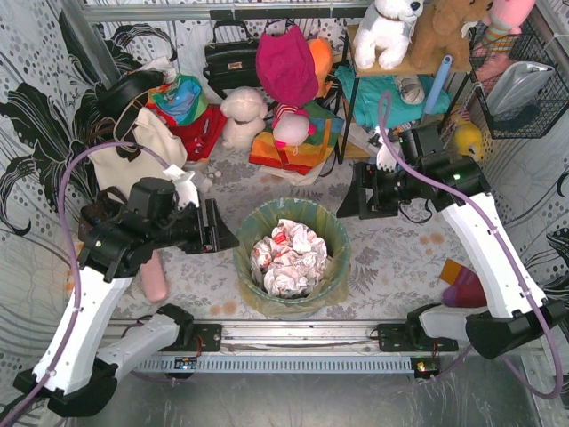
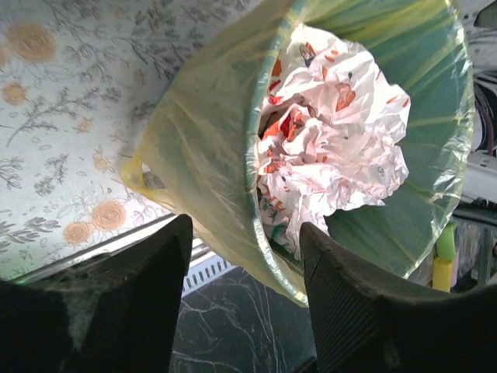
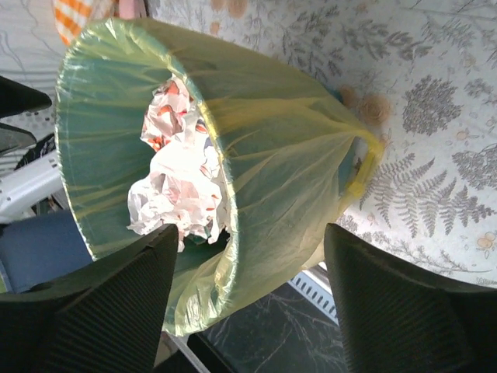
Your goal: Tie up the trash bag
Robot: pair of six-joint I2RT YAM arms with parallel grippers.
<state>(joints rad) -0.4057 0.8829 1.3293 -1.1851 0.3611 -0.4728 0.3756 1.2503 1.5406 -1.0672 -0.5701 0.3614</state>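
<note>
One trash bag, upright, mouth skyward.

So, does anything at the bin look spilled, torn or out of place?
Nothing stands out. The trash bag sits folded over the rim of the bin, with no tear visible, and the crumpled paper lies inside it.
</note>
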